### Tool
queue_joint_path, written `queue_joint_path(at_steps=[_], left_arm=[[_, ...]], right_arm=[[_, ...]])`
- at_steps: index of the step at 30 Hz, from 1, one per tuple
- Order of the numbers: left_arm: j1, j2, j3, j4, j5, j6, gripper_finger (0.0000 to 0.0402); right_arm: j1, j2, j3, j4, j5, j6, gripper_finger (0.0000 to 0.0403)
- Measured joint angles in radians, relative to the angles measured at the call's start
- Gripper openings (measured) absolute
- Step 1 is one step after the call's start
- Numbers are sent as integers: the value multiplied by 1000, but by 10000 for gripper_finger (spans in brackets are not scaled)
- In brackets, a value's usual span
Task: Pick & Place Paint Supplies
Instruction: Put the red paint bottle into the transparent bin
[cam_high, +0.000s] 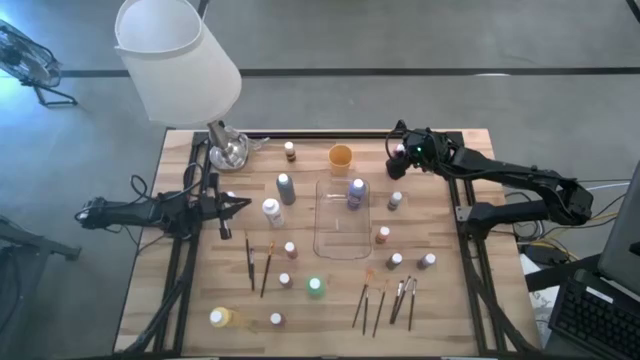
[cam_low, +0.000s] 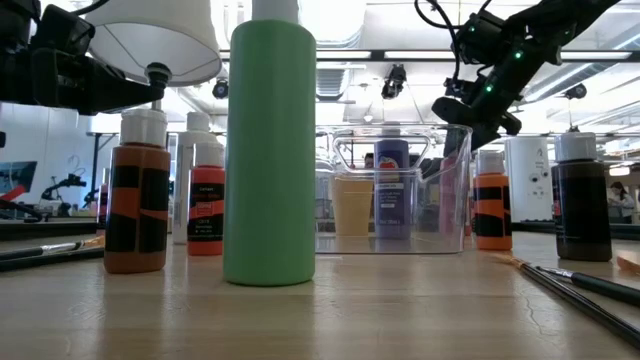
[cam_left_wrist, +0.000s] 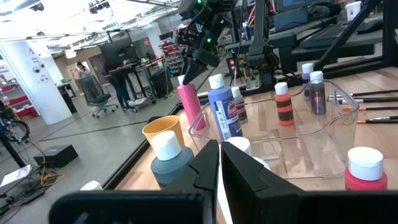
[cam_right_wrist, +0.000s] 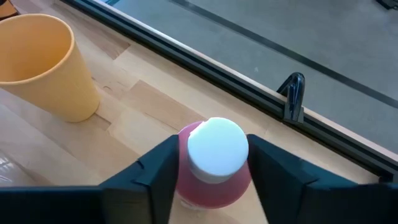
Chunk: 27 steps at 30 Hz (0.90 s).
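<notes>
From above, your right hand (cam_high: 399, 153) sits at the far side of the counter (cam_high: 450, 300), just right of the orange cup (cam_high: 341, 156), down over a pink bottle that the arm mostly hides here; your left hand (cam_high: 243, 204) waits at the counter's left side, near a white bottle (cam_high: 271, 210) and a grey bottle (cam_high: 286, 187). The clear tray (cam_high: 335, 245) lies mid-counter with a blue bottle (cam_high: 356, 193) standing in its far end, and brushes (cam_high: 385, 303) lie near the front edge. At counter level you see a green bottle (cam_low: 269, 150) close to the lens, the tray (cam_low: 440, 200) behind it, and your right hand (cam_low: 478, 118) hanging above the tray's right end. Past your left hand's (cam_left_wrist: 219, 168) clenched fingers, the pink bottle (cam_left_wrist: 188, 106) stands upright beside the cup (cam_left_wrist: 163, 132), your right hand (cam_left_wrist: 194, 61) over its top. In your right wrist view the fingers (cam_right_wrist: 283, 171) flank the pink bottle's (cam_right_wrist: 214, 168) neck just under the white cap (cam_right_wrist: 217, 149), close on both sides; you cannot tell if they press it yet.
</notes>
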Motion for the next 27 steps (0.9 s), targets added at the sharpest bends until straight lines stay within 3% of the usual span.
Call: queue_joint_path(at_steps=[6, 17, 27], left_arm=[[0, 0, 0, 0, 0, 0, 23], [0, 0, 0, 0, 0, 0, 23], [0, 0, 0, 0, 0, 0, 23]], right_arm=[[0, 0, 0, 2, -1, 1, 113], [0, 0, 0, 0, 3, 14, 136], [0, -1, 0, 0, 2, 16, 113]])
